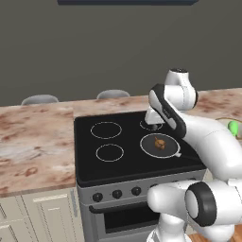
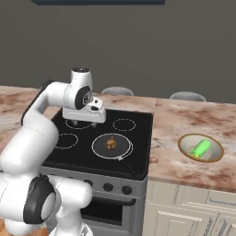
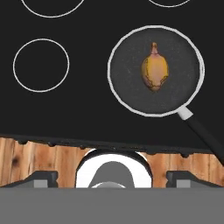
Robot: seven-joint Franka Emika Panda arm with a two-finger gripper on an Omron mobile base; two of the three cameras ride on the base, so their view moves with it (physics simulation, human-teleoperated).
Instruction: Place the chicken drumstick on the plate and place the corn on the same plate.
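The gripper (image 3: 112, 183) hangs above the stove (image 3: 87, 118) with its fingertips (image 3: 43, 178) wide apart and empty. The chicken drumstick (image 3: 154, 72) lies in the frying pan (image 3: 127, 87), off to one side of the fingers. A straight descent would probably miss it, and a poorly centred approach might strike the pan rim; the corn (image 2: 201, 148) sits in a bowl (image 2: 185, 144) on the counter.

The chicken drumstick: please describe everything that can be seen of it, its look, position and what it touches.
The small golden-brown chicken drumstick is a lumpy, teardrop-shaped piece with a rounded meaty body and a thin bone end. Its skin looks glossy orange-brown with darker outlines. It lies flat near the middle of the round dark frying pan, touching only the pan's floor. The pan has a pale rim and a black handle, and sits on the black stovetop. The gripper hangs above the stove, apart from the drumstick.
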